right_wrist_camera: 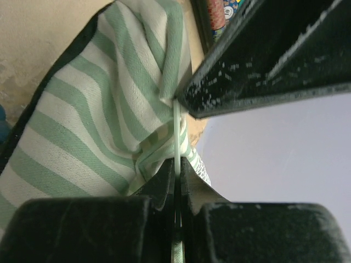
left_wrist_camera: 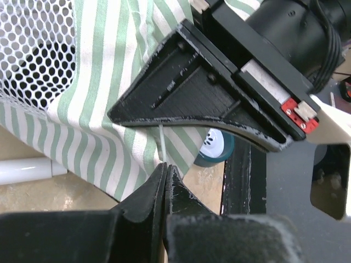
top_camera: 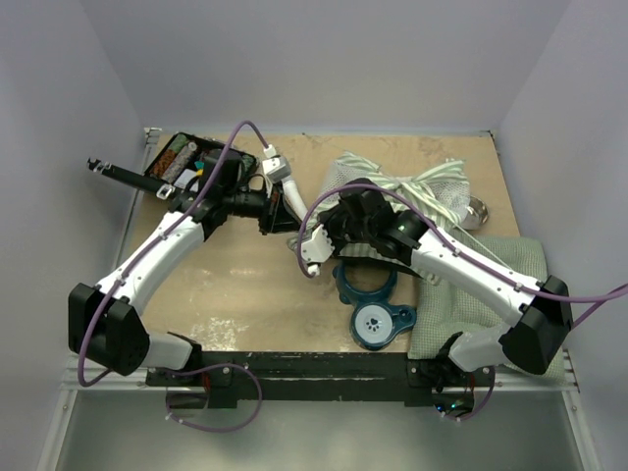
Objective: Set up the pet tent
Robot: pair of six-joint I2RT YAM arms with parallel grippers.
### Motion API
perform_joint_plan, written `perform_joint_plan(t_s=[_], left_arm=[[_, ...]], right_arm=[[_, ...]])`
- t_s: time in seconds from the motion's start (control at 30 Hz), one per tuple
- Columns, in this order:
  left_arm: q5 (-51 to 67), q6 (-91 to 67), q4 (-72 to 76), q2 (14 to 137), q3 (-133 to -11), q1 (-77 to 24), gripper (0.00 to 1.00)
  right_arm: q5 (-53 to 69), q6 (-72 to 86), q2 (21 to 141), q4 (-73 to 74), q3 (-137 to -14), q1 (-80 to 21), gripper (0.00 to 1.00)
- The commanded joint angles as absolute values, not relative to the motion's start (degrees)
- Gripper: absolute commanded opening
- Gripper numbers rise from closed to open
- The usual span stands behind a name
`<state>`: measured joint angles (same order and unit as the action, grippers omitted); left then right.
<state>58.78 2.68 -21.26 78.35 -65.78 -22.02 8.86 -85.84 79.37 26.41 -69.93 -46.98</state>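
The pet tent (top_camera: 397, 192) lies crumpled at the table's back middle, with green-and-white striped fabric (left_wrist_camera: 98, 109), white mesh (left_wrist_camera: 33, 49) and thin white poles. My left gripper (top_camera: 278, 220) meets my right gripper (top_camera: 304, 237) at the tent's left edge. In the left wrist view my left gripper (left_wrist_camera: 165, 167) is shut on a thin white pole (left_wrist_camera: 163, 143) that comes out of the striped fabric. The right gripper's finger (left_wrist_camera: 186, 93) is just above it. In the right wrist view my right gripper (right_wrist_camera: 177, 164) is shut on the same kind of thin pole (right_wrist_camera: 176, 129) beside the striped fabric (right_wrist_camera: 93, 120).
A teal double bowl stand (top_camera: 373, 304) sits in front of the tent, under the right arm. A green checked cushion (top_camera: 496, 285) lies at the right. A black tray (top_camera: 182, 162) with small items stands at the back left. A thicker white tube (left_wrist_camera: 24, 170) lies on the table.
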Motion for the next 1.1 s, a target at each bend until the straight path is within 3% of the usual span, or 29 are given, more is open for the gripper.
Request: perform_joint_plan(t_s=[0.0,0.23,0.43,0.47,0.53,0.6,0.73,1.07], left_arm=[[58.19,-5.62,-11.52,79.45,-67.15,-23.29,0.0],[57.48,-13.53,-3.87,82.35,-67.15,-23.9,0.0],[60.89,-11.53,-6.49,82.36,-68.29,-23.21,0.0],[62.65,-9.69,-8.85,81.92,-68.64,-21.72,0.11],[63.81,-5.56,-13.6,80.34,-68.64,-17.94,0.43],[63.72,1.45,-20.18,78.14,-68.47,-15.74,0.53],[62.05,14.13,-30.83,74.45,-67.68,-15.56,0.64],[58.9,11.69,-26.02,72.77,-62.31,-18.71,0.66]], right_arm=[[8.7,-87.28,78.84,24.08,-69.35,-47.9,0.0],[9.49,-86.57,79.19,23.2,-68.55,-48.78,0.0],[9.84,-86.05,79.37,22.15,-68.38,-49.04,0.0],[9.76,-85.52,79.1,22.15,-68.38,-48.96,0.0],[9.58,-85.08,78.66,22.24,-68.29,-48.96,0.0],[9.67,-84.9,78.49,22.32,-68.12,-48.95,0.0],[9.58,-84.55,78.31,22.24,-68.38,-48.87,0.0],[8.96,-83.23,78.49,21.71,-69.35,-48.96,0.0]])
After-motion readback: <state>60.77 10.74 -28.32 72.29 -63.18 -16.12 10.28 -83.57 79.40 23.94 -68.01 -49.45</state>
